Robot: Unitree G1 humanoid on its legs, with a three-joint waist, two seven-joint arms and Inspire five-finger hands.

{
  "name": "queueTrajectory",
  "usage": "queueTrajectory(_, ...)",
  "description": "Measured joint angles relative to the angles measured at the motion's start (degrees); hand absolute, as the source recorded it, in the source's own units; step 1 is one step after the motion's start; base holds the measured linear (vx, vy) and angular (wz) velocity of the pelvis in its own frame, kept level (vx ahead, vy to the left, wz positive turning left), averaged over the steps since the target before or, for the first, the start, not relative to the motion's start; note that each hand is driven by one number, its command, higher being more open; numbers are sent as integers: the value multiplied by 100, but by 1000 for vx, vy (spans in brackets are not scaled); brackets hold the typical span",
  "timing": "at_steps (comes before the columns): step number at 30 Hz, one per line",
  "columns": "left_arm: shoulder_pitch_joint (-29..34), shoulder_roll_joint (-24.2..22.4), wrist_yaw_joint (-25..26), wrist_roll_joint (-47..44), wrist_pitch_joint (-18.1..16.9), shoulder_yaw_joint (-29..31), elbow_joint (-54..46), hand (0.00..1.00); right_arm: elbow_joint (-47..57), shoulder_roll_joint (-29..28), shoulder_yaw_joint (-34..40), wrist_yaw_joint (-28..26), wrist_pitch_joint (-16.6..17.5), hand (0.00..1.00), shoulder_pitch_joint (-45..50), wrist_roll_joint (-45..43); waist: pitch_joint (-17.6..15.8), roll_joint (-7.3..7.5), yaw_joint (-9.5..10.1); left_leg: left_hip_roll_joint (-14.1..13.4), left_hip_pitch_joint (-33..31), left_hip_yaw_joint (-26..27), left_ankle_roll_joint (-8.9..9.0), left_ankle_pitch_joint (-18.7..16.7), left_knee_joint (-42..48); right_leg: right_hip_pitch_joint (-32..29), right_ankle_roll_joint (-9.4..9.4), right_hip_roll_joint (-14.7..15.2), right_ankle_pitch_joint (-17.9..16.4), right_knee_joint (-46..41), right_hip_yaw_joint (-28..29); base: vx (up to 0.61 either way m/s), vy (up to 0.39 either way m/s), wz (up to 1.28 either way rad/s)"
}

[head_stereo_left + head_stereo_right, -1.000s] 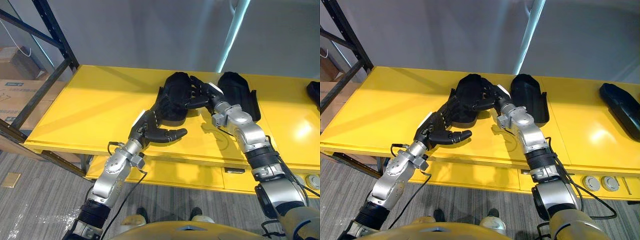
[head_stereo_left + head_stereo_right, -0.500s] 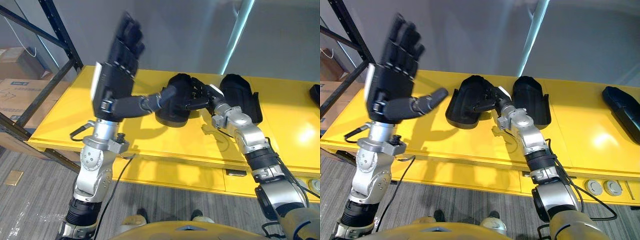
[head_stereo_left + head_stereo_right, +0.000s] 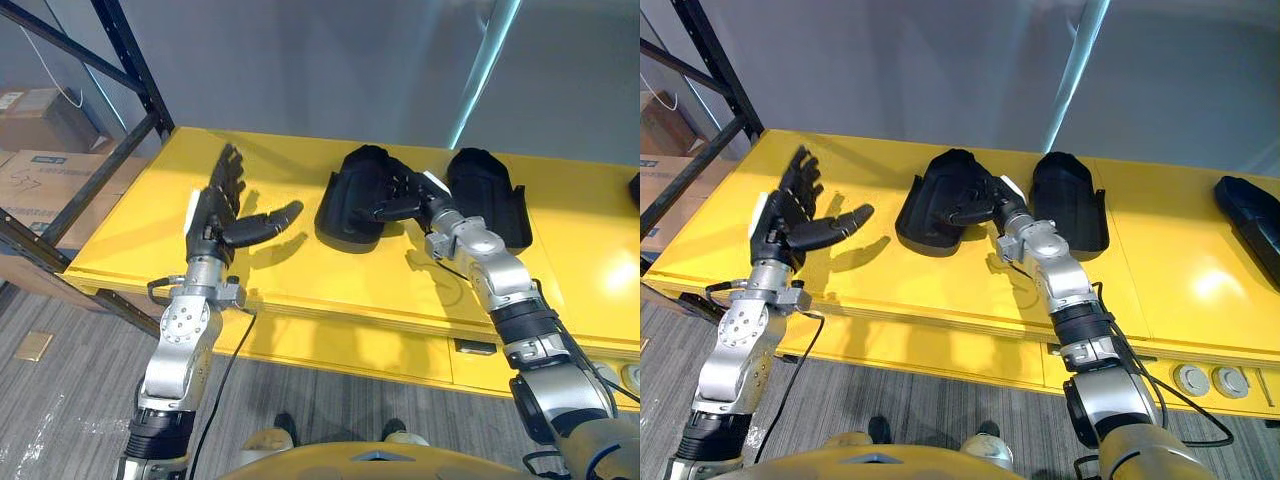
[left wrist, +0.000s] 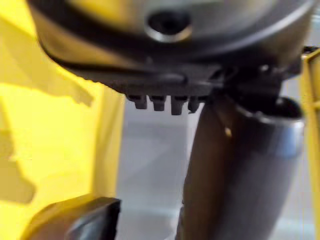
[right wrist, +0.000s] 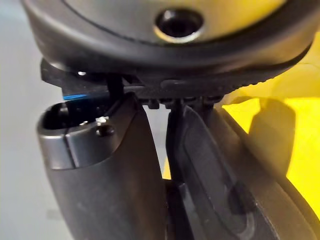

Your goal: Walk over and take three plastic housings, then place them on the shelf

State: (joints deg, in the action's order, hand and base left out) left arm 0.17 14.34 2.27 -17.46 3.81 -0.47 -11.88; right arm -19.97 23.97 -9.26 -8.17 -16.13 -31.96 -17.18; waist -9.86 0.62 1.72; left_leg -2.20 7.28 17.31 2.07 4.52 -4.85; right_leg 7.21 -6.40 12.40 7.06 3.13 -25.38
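Note:
Two black plastic housings lie side by side on the yellow shelf top (image 3: 300,280). My right hand (image 3: 418,200) is open at the right edge of the left housing (image 3: 350,195); in the right wrist view its thumb (image 5: 105,175) and fingers are spread open beside the housing's wall (image 5: 235,190). The second housing (image 3: 487,190) lies just right of that hand, untouched. A third housing (image 3: 1252,215) lies at the far right. My left hand (image 3: 215,215) hovers open over the surface left of the housings, fingers spread, thumb pointing at the left one, holding nothing.
A black rack upright and its braces (image 3: 125,60) stand at the far left. Cardboard boxes (image 3: 45,175) sit on the floor behind them. A grey wall closes the back, and grey carpet (image 3: 60,400) lies below the front edge.
My left hand left the housing's near edge, swung up high with fingers straight, then came down open over the surface further left. My right hand stayed still and open.

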Motion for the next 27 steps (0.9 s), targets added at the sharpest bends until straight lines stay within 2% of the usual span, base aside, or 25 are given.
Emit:
queueTrajectory(5, 1, 4, -451, -247, 186, -284, 324, 100, 0, 1, 6, -27, 24, 100, 1, 0, -2, -3, 6, 5, 2, -5, -1, 0, 2, 1, -2, 5, 1, -7, -5, 0, 0, 0)
queueTrajectory(9, -5, 11, -898, -688, 155, -582, 653, 100, 1, 1, 2, -59, 24, 100, 1, 0, -7, -17, -15, -2, 21, 14, 0, -2, 1, 1, -3, 6, 1, -16, 31, -5, 3, -2)
queueTrajectory(14, -43, 22, -1175, -948, 118, -842, 1001, 100, 1, 38, -49, -142, 25, 100, 1, 0, -6, -38, -38, -40, 39, 42, 4, -5, 2, 0, -1, -6, 7, -4, 74, -5, -4, -3)
queueTrajectory(27, -274, 255, -1343, -949, -56, -992, 1367, 100, 6, 48, -214, -221, 27, 100, -20, -2, -4, -44, -5, -85, 117, 127, 32, -31, 2, 33, 0, -52, 10, 22, 191, 3, 2, -3)
